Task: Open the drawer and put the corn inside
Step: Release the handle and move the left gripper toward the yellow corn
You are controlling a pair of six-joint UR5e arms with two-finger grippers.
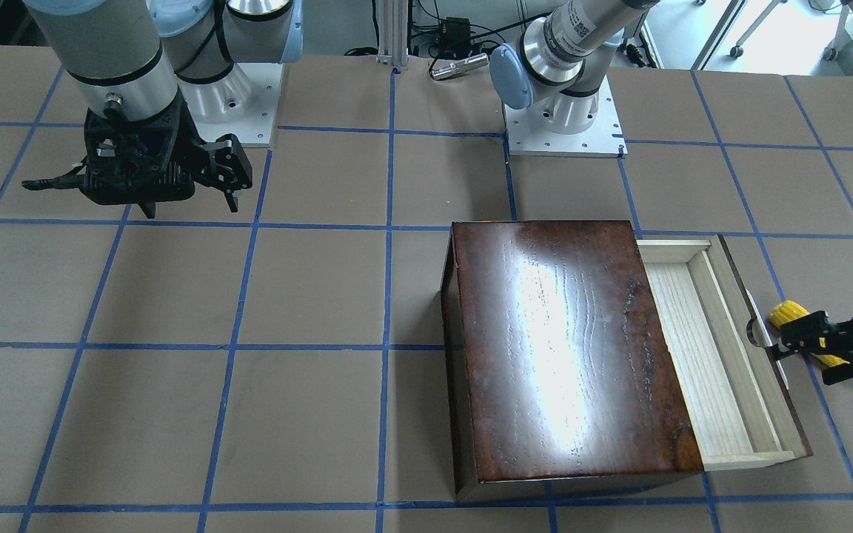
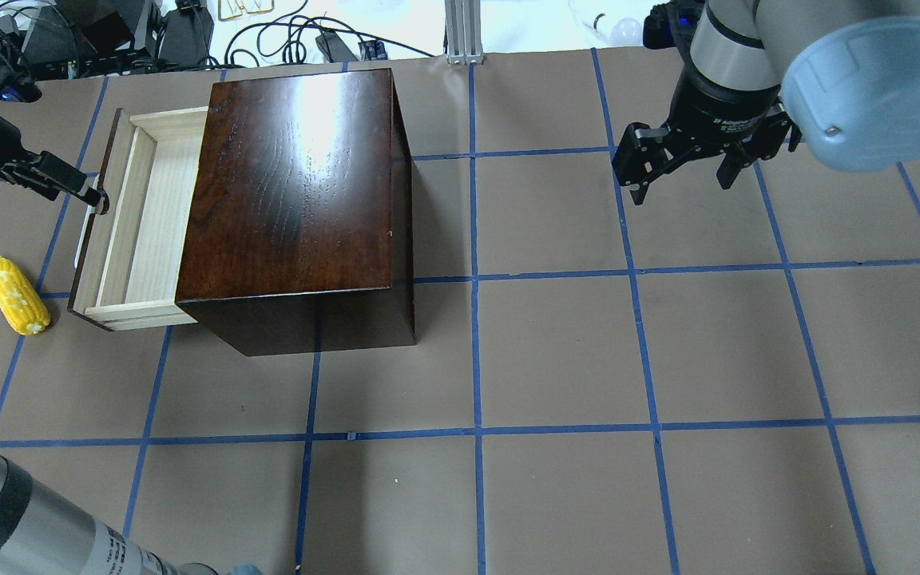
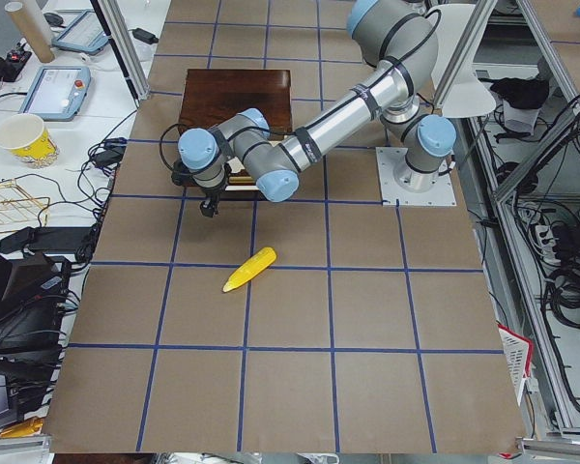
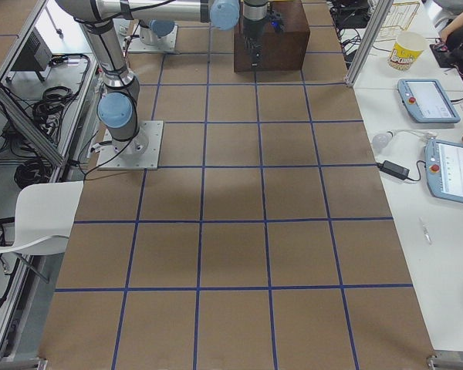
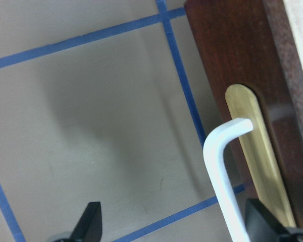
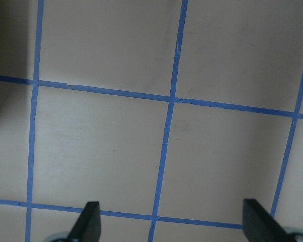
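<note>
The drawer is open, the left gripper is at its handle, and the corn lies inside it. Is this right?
Not quite: the corn lies on the table outside the drawer, as the overhead view shows. The rest holds.

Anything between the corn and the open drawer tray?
Only the front of the drawer, with its white handle, facing the corn. The left tool straddles that handle, open. Nothing covers the drawer.

Overhead and front views opposed, sharing the drawer [image 2: 148,224], end views distant, wrist views close
</note>
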